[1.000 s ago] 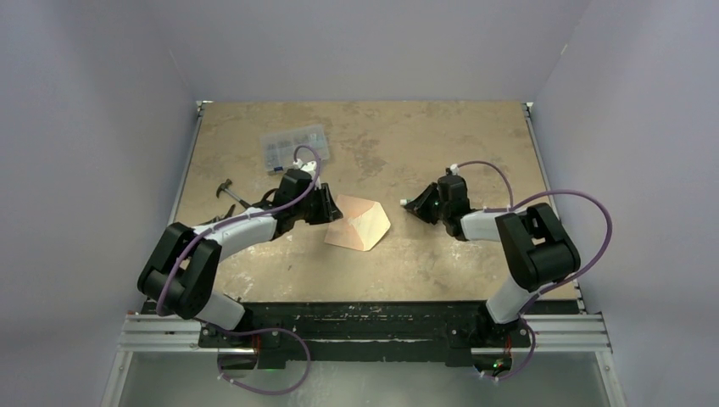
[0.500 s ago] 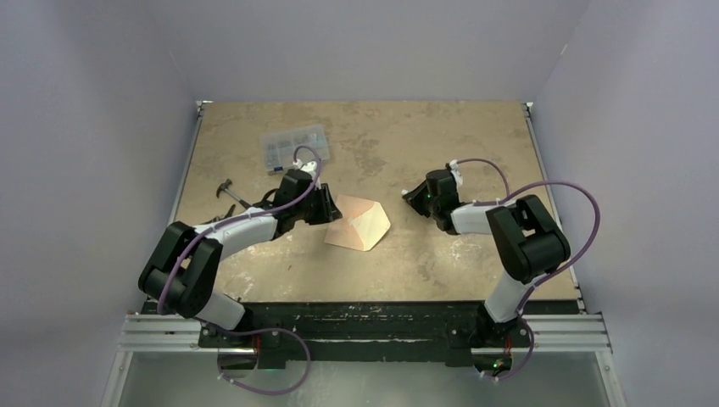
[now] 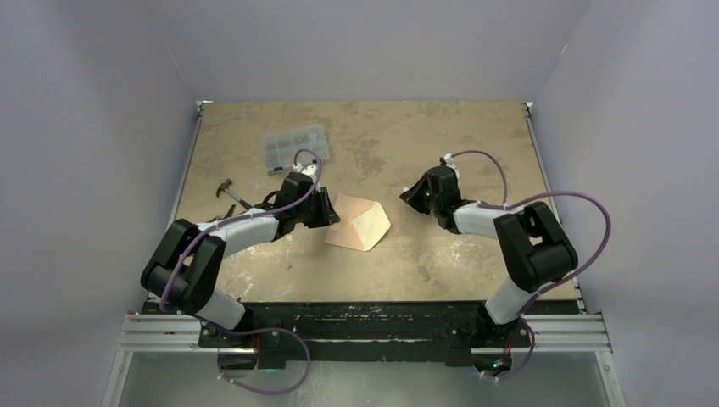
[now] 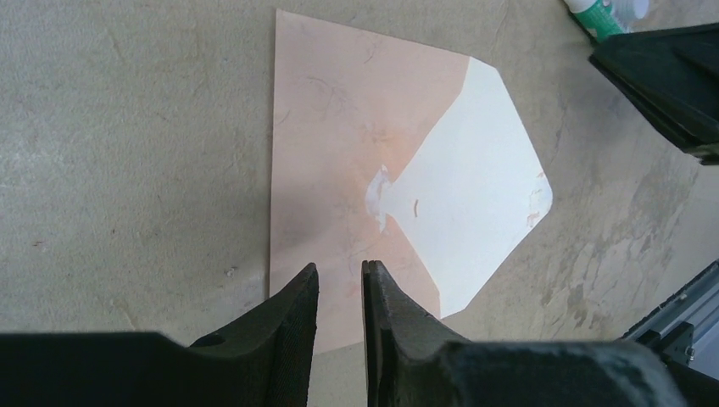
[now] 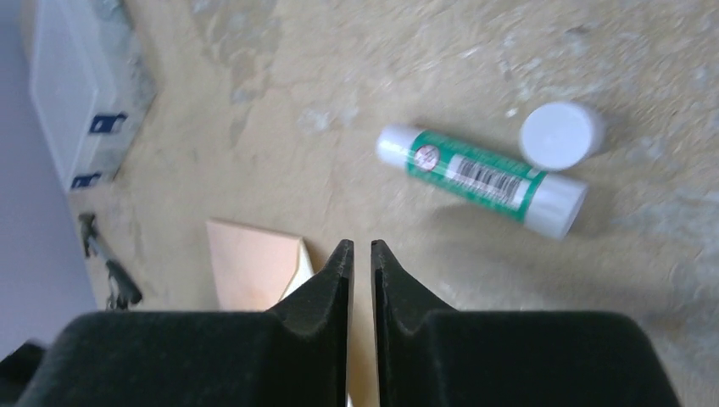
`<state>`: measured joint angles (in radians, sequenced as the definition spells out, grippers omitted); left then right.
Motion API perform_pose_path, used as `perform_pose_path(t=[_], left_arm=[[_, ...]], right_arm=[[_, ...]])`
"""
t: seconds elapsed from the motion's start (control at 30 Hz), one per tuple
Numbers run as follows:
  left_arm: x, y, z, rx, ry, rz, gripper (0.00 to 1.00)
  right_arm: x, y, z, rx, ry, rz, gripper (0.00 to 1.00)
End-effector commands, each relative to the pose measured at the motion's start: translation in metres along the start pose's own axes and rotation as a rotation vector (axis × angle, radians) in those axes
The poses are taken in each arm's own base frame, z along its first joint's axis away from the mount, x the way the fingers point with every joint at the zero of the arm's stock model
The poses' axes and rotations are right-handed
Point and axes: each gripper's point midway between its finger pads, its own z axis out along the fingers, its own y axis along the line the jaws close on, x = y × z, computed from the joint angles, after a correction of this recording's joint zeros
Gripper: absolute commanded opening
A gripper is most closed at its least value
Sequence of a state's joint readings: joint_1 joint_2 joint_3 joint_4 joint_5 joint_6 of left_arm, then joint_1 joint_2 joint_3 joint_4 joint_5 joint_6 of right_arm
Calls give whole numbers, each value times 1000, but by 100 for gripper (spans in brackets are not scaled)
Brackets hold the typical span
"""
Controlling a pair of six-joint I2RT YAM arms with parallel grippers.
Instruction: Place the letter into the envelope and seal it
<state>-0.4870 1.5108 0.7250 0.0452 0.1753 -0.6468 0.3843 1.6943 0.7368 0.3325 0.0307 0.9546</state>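
Note:
The envelope [image 3: 346, 229] lies flat mid-table with its pointed flap [image 3: 373, 222] open to the right, cream inner face up. It also shows in the left wrist view [image 4: 339, 144] and the right wrist view [image 5: 250, 263]. The letter is not in view as a separate sheet. My left gripper [image 3: 332, 212] sits at the envelope's left edge, its jaws nearly shut and empty over the pink paper [image 4: 341, 275]. My right gripper [image 3: 407, 197] is shut and empty, to the right of the flap [image 5: 362, 250]. An uncapped green-and-white glue stick [image 5: 481, 178] and its white cap [image 5: 560, 134] lie just beyond it.
A clear plastic box [image 3: 294, 146] stands at the back left, also in the right wrist view [image 5: 72, 85]. A dark hammer-like tool [image 3: 227, 192] lies at the left edge beside my left arm. Grey walls close in the table on three sides.
My right gripper has swung a little toward the back of the table, away from the flap. My left gripper and the envelope have not moved.

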Motion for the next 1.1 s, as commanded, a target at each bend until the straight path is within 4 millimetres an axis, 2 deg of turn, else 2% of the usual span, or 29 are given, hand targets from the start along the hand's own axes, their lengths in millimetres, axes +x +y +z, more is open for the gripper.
perform_pose_path(t=[0.0,0.23,0.4,0.63,0.8,1.07], left_arm=[[12,9,8,-21,20,-20,22],[27,17,18,-57,66,-40,15],[46,12,27,-61,125,-22,8],[63,-6,35,-21,168,20,0],[75,-17,41,-1,202,56,0],[86,-34,48,25,226,89,0]], right_arm=[[21,14,-31,-107,111,-122,13],[62,-9,-40,-112,262,-168,7],[76,0,-39,-179,331,-210,5],[81,26,-47,-309,343,-242,5],[79,40,-53,-379,320,-276,5],[89,32,-43,-351,342,-305,6]])
